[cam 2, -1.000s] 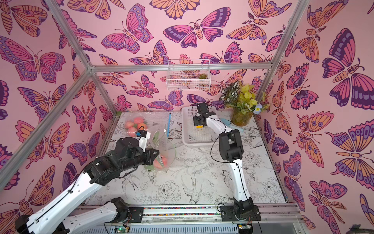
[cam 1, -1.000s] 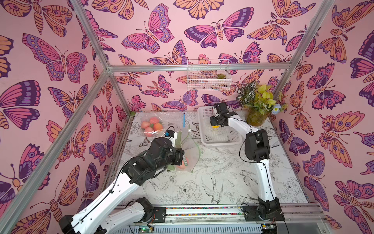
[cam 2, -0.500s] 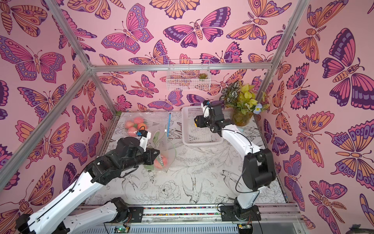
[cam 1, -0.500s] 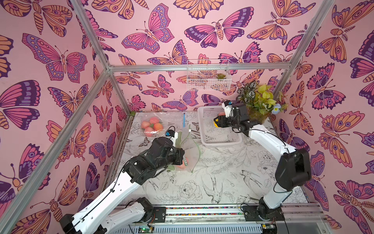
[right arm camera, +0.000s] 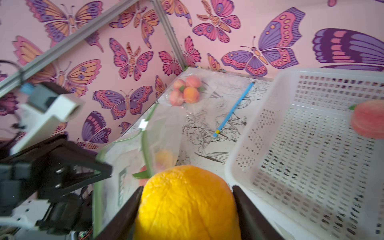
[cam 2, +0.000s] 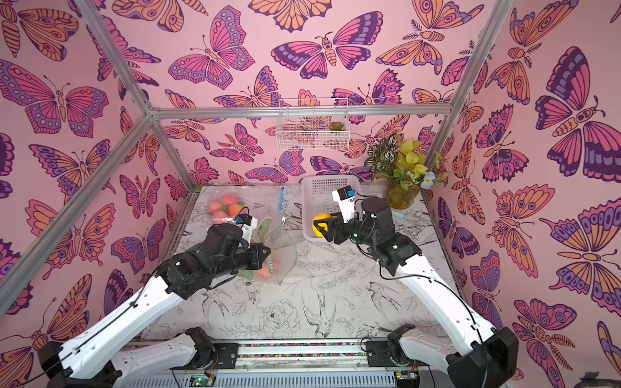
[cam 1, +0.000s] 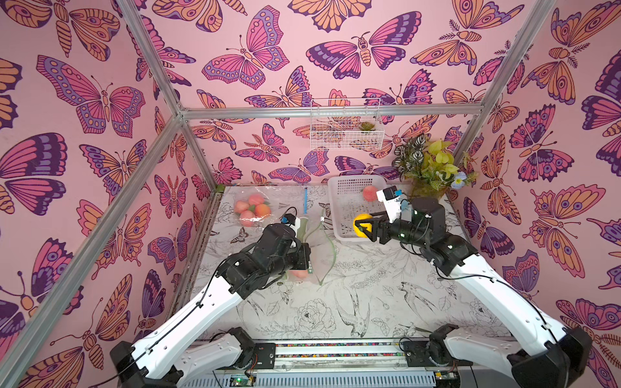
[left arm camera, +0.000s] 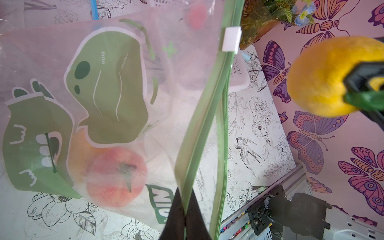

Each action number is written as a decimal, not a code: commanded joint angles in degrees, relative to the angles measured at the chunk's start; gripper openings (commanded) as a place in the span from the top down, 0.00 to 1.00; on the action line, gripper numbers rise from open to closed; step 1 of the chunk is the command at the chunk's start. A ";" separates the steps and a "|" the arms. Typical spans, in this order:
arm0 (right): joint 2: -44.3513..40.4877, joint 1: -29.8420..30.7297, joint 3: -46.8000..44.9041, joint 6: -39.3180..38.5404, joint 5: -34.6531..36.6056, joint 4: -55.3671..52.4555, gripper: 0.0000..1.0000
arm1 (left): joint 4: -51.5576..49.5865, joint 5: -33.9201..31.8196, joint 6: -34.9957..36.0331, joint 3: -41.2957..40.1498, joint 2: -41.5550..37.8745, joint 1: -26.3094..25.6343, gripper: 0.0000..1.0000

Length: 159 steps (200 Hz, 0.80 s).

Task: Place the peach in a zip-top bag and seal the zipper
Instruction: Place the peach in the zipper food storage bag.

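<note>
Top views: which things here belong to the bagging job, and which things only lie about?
Job: green-zipped bag pinched by left gripper; peach inside; yellow fruit in right gripper; white basket with one pink peach.
Lying about: other bag of peaches at the back; flower pot; wire basket on the wall.

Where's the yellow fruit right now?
In a top view the yellow fruit is clamped in the right gripper, by the white basket's front corner nearest the zip-top bag, still over the basket.
</note>
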 commanded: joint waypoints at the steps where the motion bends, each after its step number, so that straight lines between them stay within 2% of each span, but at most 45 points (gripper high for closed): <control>1: -2.34 4.78 -1.94 1.34 -1.91 -1.94 0.44 | 1.89 1.13 -0.78 1.22 0.69 0.45 1.00; 33: -2.40 11.82 -3.83 2.87 0.39 0.32 0.44 | 2.60 2.55 -0.95 1.37 1.51 0.41 1.00; 68: 1.21 16.32 -4.04 4.33 1.12 3.90 0.44 | 3.39 4.57 -0.87 1.75 1.77 0.49 1.00; 116: 6.51 18.96 -0.93 4.27 3.34 3.05 0.44 | 3.40 7.83 0.53 2.64 0.86 0.49 1.00; 159: 8.82 19.33 0.64 4.16 9.45 1.56 0.44 | 3.44 9.55 0.94 2.45 -0.37 0.45 1.00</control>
